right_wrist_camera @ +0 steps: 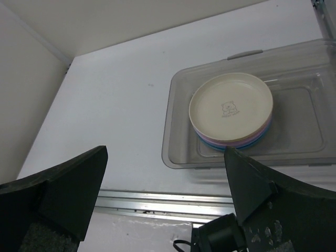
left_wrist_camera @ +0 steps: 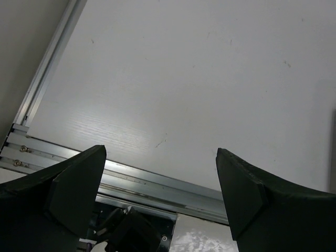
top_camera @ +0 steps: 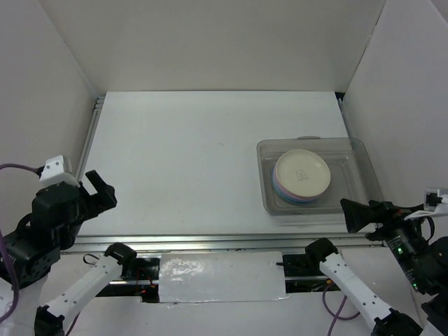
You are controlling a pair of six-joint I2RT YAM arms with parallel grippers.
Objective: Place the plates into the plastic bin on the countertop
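Note:
A stack of plates (top_camera: 302,175) lies inside the clear greyish plastic bin (top_camera: 358,155) at the right of the white countertop (top_camera: 182,161). A cream plate (right_wrist_camera: 231,107) with a small bear drawing is on top; pink, lavender and blue rims show beneath it. My left gripper (top_camera: 96,190) hovers open over the countertop's near left corner, with nothing between its fingers (left_wrist_camera: 160,152). Just off the bin's near right corner, my right gripper (top_camera: 355,214) is open and empty too (right_wrist_camera: 165,151), and it looks towards the bin (right_wrist_camera: 176,131).
Metal rails run along the near edge (top_camera: 210,243) and the left edge (top_camera: 91,133) of the countertop. White walls close the back and both sides. A white taped panel (top_camera: 220,276) lies between the two arm bases.

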